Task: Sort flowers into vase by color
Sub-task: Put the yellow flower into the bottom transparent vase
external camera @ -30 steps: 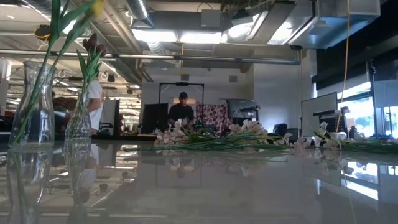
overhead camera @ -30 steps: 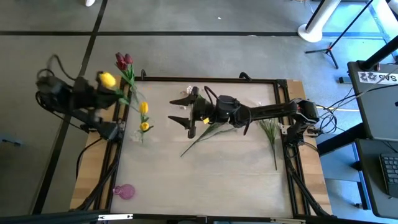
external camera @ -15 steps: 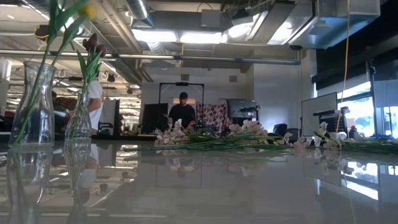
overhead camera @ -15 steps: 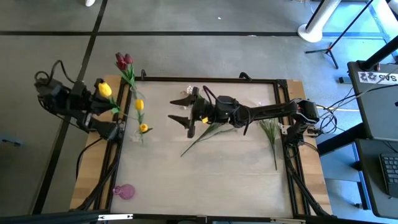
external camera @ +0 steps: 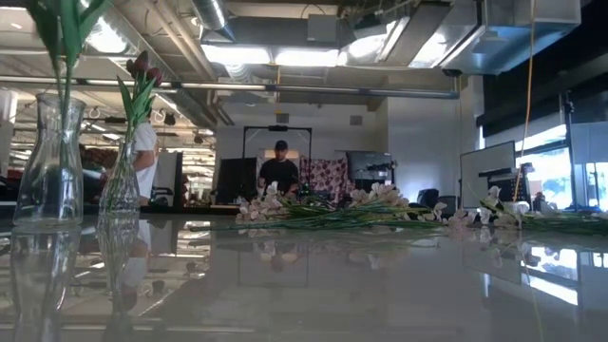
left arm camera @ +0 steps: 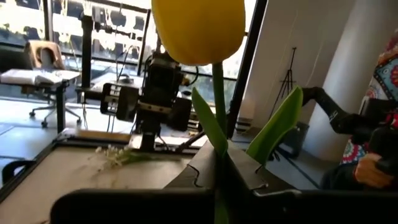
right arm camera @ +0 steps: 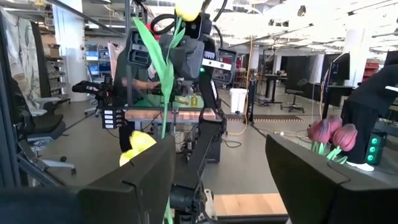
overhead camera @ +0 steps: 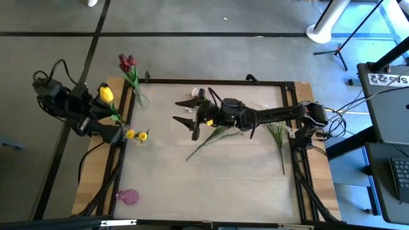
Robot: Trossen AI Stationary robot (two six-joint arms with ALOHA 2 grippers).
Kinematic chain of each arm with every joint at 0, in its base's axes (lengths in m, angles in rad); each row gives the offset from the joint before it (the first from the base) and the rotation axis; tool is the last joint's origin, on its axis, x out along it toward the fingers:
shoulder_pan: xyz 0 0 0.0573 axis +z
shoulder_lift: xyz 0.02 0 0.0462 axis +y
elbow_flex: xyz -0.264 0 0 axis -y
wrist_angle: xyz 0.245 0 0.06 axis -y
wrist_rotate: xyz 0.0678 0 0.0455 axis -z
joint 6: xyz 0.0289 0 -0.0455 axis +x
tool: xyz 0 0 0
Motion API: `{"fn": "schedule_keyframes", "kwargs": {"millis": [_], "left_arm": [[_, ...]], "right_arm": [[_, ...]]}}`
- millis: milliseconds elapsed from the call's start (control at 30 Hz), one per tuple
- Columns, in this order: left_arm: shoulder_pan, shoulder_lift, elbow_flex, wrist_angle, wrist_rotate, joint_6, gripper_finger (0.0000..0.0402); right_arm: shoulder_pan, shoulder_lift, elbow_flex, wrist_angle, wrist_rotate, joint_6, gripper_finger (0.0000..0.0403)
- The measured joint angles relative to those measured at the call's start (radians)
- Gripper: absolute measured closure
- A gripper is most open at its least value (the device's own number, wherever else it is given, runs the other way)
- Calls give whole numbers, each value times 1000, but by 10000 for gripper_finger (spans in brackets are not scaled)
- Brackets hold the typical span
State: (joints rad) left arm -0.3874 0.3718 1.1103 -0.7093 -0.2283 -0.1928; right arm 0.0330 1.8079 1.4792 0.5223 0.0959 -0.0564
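The left hand, at the surface's left edge, is clenched on a yellow tulip with a thin green stalk and broad leaves. Two more yellow tulips sit in the near vase; three dark red tulips stand in the second vase. The right hand hangs released mid-surface above loose green stems.

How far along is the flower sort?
Done: dark red tulips stand in one glass vase, and yellow tulips sit in the other vase. In hand: the left pincer, shut on another yellow tulip, holds it by that vase. Left: the white blossom sprays lie on the table; the right pincer waits open over them.
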Motion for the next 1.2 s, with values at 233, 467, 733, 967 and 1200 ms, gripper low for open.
{"fn": "schedule_keyframes", "kwargs": {"millis": [233, 467, 733, 967, 1200], "left_arm": [[0, 4, 3, -68, -44, -14, 396], [0, 7, 2, -51, -106, -7, 395], [0, 7, -67, 1, -305, 55, 395], [1, 8, -130, 133, -397, 131, 395], [1, 8, -130, 63, -306, -43, 395]], "right_arm": [[0, 0, 0, -10, 0, 5, 155], [0, 0, 0, -12, -1, 6, 155], [0, 0, 1, -17, 0, 0, 155], [0, 0, 1, -17, 0, 0, 155], [0, 1, 1, -22, 1, -1, 155]]}}
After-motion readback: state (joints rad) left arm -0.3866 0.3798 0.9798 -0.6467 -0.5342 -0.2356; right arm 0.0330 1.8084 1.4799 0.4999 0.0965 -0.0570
